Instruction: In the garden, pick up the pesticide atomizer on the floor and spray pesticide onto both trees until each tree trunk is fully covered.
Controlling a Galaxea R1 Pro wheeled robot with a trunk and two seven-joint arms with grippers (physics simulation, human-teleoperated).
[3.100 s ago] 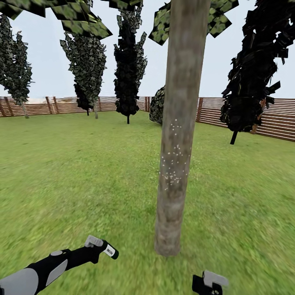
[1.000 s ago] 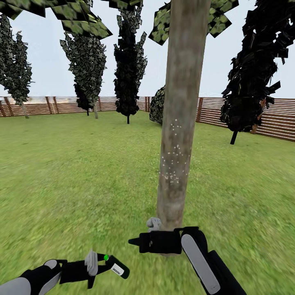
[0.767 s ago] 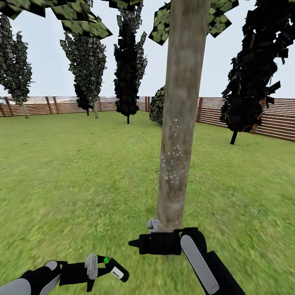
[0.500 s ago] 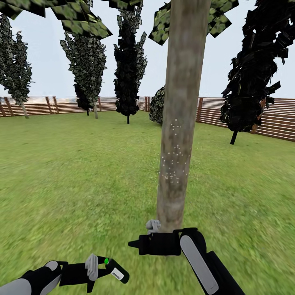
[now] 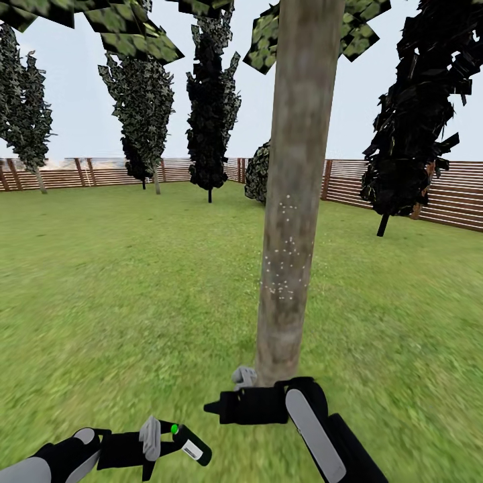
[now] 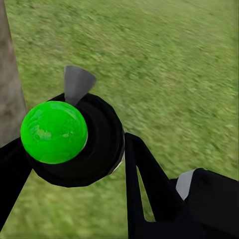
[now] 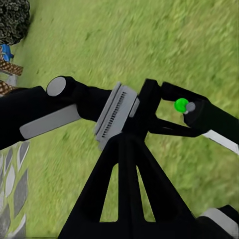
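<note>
In the head view we see the left gripper (image 5: 159, 437) at the lower left of the frame, its fingers clenched around the pesticide atomizer (image 5: 189, 443), a dark bottle with a green cap and a pale label on its side. The label is too small and blurred for us to read any writing. In the left wrist view we look down on that green cap (image 6: 54, 132) sitting on the black body of the bottle, with a grey spray nozzle (image 6: 78, 83) just behind it.

Moving right, one tree trunk (image 5: 293, 201) rises through the middle of the frame, mottled grey-brown and cut off at the top edge, so only scraps of flat green leaves (image 5: 134, 30) show along the upper edge. We count one patch of scattered white specks (image 5: 285, 258) on the trunk's middle part; they are too fine for us to count.

At the lower middle, the right gripper (image 5: 231, 396) lies in front of the trunk's foot, and we cannot tell how its fingers stand. The right arm hides the base of the trunk.

Behind, on the lawn (image 5: 121, 282), we count about four narrow dark trees (image 5: 211, 107) before the wooden fence (image 5: 443, 194).
</note>
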